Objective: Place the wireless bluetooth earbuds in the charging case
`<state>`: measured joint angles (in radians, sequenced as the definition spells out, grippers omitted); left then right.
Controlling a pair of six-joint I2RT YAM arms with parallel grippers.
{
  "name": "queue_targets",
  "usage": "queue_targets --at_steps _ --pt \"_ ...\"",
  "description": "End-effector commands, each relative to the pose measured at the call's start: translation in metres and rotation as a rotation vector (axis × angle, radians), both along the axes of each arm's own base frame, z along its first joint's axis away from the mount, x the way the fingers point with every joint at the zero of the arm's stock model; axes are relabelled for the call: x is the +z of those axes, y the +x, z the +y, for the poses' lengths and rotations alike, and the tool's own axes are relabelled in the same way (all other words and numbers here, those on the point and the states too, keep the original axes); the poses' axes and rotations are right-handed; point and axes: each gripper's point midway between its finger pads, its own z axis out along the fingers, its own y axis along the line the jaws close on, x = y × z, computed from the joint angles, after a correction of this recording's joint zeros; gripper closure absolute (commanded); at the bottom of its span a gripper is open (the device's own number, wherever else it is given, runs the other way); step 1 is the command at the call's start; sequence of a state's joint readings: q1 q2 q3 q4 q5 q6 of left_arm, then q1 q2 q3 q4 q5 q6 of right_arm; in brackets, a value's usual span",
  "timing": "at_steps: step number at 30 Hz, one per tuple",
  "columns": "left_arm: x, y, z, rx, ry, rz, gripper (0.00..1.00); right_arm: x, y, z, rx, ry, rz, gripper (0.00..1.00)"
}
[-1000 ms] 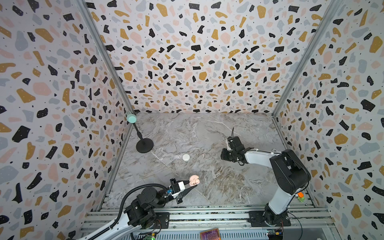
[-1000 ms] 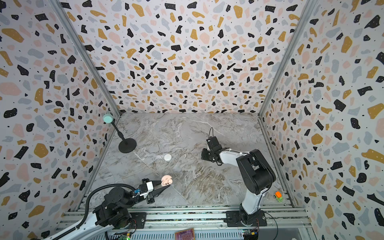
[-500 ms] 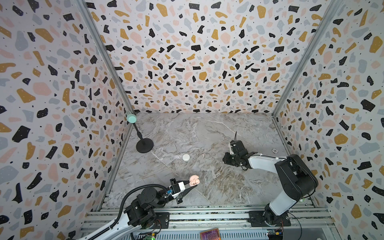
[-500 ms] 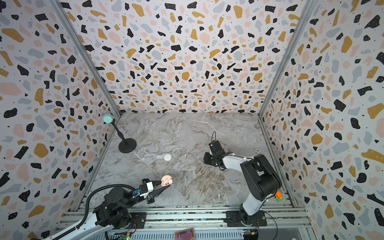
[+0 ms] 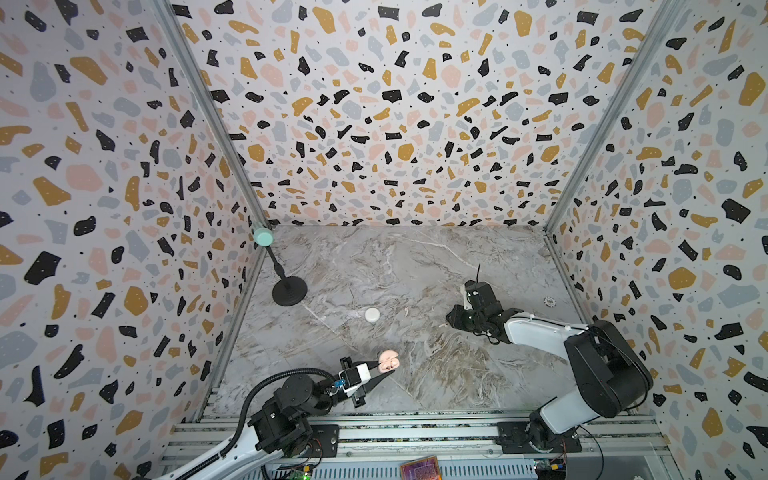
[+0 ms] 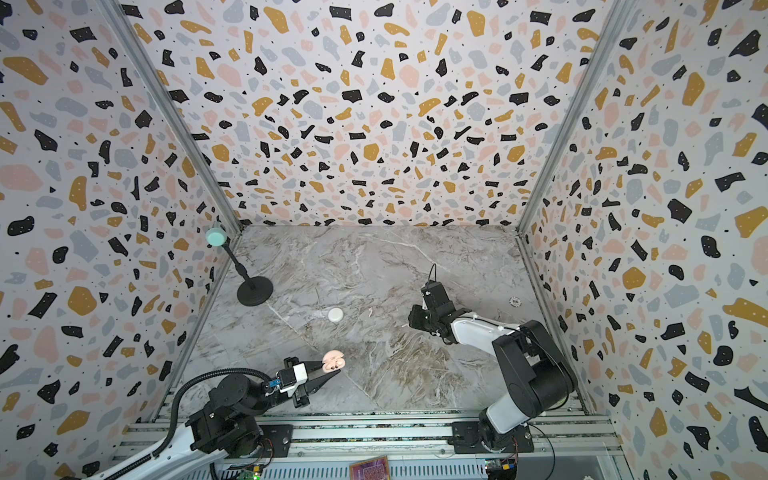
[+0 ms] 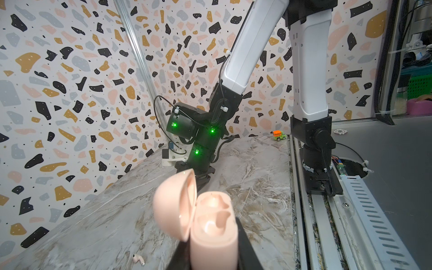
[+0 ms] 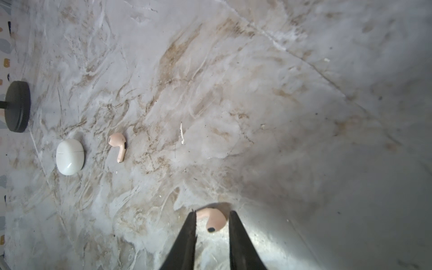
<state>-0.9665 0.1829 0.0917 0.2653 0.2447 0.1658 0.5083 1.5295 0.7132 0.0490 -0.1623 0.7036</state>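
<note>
Both top views bury the tips of your right gripper (image 8: 212, 214) beneath its own black wrist, so go by the wrist view. Its jaws stand narrowly parted on either side of a pale pink stemmed plastic earbud (image 8: 214, 221) lying on the grey marble tabletop (image 8: 304, 117), right of centre; whether they touch it you cannot tell. Your left gripper (image 7: 210, 232), at the near side, is clamped on the pale pink rounded charging case (image 7: 214, 246), lid swung open, one finger cut off behind that lid. You can count two pink earbuds: the second pink earbud (image 8: 118, 146) lies loose mid-table, near the right of the closed white oval case (image 8: 69, 157). That makes two cases. Each bud is a glossy little bulb with a dark oval grille and a short stem. A small pale bud (image 7: 138, 259) in the left wrist view is too blurred to tell apart from those.
</note>
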Motion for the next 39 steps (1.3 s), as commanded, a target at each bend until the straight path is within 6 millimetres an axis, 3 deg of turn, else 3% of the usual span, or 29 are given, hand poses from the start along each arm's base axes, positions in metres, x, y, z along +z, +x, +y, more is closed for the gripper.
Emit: queue_targets --at_steps 1,12,16,25,39 --pt "0.007 -0.002 0.000 -0.009 -0.025 -0.027 1.00 0.009 -0.006 -0.001 -0.058 -0.020 0.012 0.68" --pt "0.008 -0.003 0.000 -0.010 -0.027 -0.030 1.00 0.008 -0.015 -0.006 -0.299 -0.183 0.172 0.66" --pt "0.008 -0.003 0.000 -0.011 -0.030 -0.031 1.00 0.007 -0.013 -0.011 -0.337 -0.217 0.186 0.70" --pt "0.007 -0.003 0.000 -0.011 -0.027 -0.029 1.00 -0.002 -0.010 -0.004 -0.327 -0.220 0.222 0.74" --pt "0.006 -0.003 0.000 -0.009 -0.026 -0.030 1.00 0.005 -0.001 0.003 -0.318 -0.195 0.192 0.71"
